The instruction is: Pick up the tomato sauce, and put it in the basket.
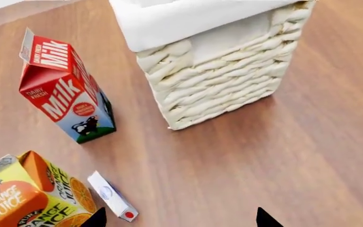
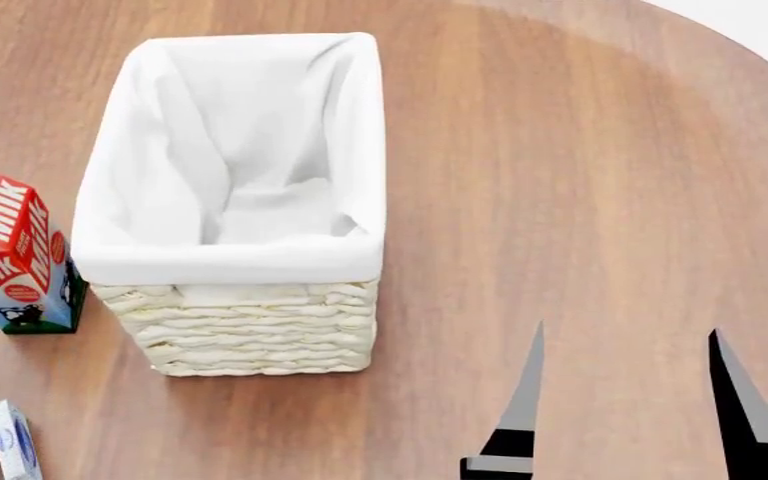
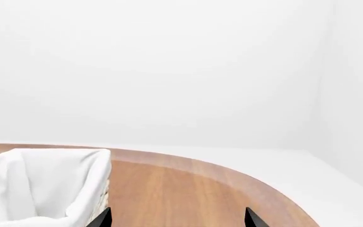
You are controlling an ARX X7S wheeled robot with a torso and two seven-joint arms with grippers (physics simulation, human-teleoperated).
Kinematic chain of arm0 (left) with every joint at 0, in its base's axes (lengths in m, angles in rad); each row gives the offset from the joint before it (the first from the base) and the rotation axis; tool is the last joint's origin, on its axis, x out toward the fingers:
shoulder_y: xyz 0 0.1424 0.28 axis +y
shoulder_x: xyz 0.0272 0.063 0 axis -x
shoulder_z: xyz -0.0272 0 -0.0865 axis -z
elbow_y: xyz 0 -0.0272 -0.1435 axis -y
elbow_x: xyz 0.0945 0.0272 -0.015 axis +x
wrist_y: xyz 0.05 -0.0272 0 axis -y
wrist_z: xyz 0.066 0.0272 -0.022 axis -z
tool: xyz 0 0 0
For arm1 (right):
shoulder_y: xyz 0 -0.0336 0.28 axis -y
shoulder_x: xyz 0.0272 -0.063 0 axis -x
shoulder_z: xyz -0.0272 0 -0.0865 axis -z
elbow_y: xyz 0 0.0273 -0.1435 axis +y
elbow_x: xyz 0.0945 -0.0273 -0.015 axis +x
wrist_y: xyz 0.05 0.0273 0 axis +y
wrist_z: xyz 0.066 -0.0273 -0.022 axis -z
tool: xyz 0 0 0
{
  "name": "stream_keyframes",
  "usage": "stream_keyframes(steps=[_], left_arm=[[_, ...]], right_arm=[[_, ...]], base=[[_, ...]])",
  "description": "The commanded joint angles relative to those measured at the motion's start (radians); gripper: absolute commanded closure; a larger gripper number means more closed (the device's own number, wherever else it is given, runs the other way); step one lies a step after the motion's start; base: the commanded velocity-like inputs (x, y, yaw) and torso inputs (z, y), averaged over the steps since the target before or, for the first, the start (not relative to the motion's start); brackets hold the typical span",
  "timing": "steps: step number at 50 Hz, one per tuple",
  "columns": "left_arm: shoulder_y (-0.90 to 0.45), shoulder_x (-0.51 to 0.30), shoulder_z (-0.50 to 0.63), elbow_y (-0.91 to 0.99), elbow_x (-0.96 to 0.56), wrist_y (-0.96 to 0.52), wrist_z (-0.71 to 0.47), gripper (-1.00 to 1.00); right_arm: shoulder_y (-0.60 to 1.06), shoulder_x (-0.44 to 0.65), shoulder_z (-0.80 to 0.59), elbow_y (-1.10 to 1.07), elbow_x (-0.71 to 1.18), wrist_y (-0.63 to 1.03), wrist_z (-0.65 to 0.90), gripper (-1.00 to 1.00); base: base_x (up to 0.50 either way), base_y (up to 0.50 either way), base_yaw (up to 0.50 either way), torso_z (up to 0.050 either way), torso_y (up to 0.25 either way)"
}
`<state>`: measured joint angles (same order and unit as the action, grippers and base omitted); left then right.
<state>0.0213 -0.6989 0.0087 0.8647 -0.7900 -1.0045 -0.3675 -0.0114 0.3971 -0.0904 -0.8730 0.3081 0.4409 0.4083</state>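
Right claw (image 2: 631, 400) is open and empty, jaws spread wide, hovering over bare worktop (image 2: 571, 180) just right of the basket (image 2: 244, 335). Left claw (image 1: 180, 218) shows only two dark tips in its wrist view, also apart, nothing between them. It is not visible in the head view.

Tomato sauce: not in any view. No can is visible, and the basket interior shows only white lining, so the pick is not done.

Risks: searching blind means an arm sweep could clip the milk carton (image 2: 11, 255), which stands just left of the basket. The orange juice carton (image 1: 30, 196) and a small white box (image 1: 112, 196) lie close by the left claw, so a low move there could knock them. Grabbing a wrong item is possible too.

Room: the right side of the worktop is open wood up to its curved edge. The left side is crowded. The basket top is open, free from above.
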Motion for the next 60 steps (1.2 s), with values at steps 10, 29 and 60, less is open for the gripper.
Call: stream_keyframes(steps=[10, 29, 60], left_arm=[[0.010, 0.001, 0.000, -0.036, -0.045, -0.035, 0.038, -1.00], [0.009, 0.008, 0.048, -0.108, -0.076, -0.082, 0.035, -1.00], [0.048, -0.046, -0.021, -0.091, -0.133, -0.103, 0.004, -1.00]], right_arm=[[-0.002, -0.013, 0.014, -0.005, -0.013, -0.004, -0.027, -1.00], [0.002, -0.007, 0.007, -0.002, -0.008, -0.004, -0.019, -1.00], [0.002, 0.000, -0.002, 0.016, -0.004, -0.021, -0.012, -1.00]], base=[[0.00, 0.00, 0.00, 0.000, 0.000], [0.00, 0.00, 0.00, 0.000, 0.000], [0.00, 0.00, 0.00, 0.000, 0.000]])
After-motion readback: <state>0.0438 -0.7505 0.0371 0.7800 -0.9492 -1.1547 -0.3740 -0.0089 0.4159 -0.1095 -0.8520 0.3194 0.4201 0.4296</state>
